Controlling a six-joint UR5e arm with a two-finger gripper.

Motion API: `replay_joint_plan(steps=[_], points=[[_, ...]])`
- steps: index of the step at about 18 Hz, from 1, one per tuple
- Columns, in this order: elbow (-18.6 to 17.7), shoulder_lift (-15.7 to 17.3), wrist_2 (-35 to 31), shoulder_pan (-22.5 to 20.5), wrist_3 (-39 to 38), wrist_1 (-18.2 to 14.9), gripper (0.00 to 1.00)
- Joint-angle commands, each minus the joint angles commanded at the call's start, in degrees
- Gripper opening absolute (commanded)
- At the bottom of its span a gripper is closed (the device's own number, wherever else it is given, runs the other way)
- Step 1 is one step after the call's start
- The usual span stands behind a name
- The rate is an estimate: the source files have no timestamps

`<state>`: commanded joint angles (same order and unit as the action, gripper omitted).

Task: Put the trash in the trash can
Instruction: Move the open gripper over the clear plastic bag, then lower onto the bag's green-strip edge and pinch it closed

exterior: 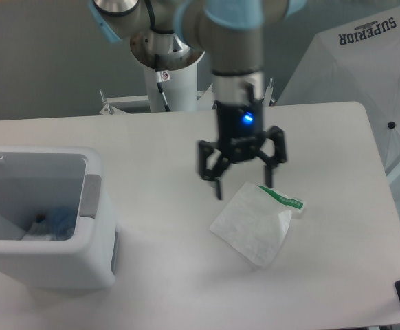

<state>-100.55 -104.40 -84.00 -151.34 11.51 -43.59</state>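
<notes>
The table (172, 275) is white with round corners. It fills most of the picture, from the left edge to near the right edge.

A white bin (45, 258) sits on the table at the lower left. It has a grey panel on its right side. Its open top faces up.

A flat, see-through white bag (253, 227) lies on the table a bit right of the middle. It has a green strip at its upper right corner. The bag and the bin are well apart, with bare table between them.
</notes>
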Motion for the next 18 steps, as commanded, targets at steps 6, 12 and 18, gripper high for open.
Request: replay_joint_plan(steps=[6,12,18], points=[[2.3,-10.0,-0.5,-2.5,-0.4,0.5,1.00],[2.8,-14.3,-0.4,-3.0,-1.2,0.9,1.00],[1.7,-16.7,-0.5,-2.6,-6.1,1.8,1.00]])
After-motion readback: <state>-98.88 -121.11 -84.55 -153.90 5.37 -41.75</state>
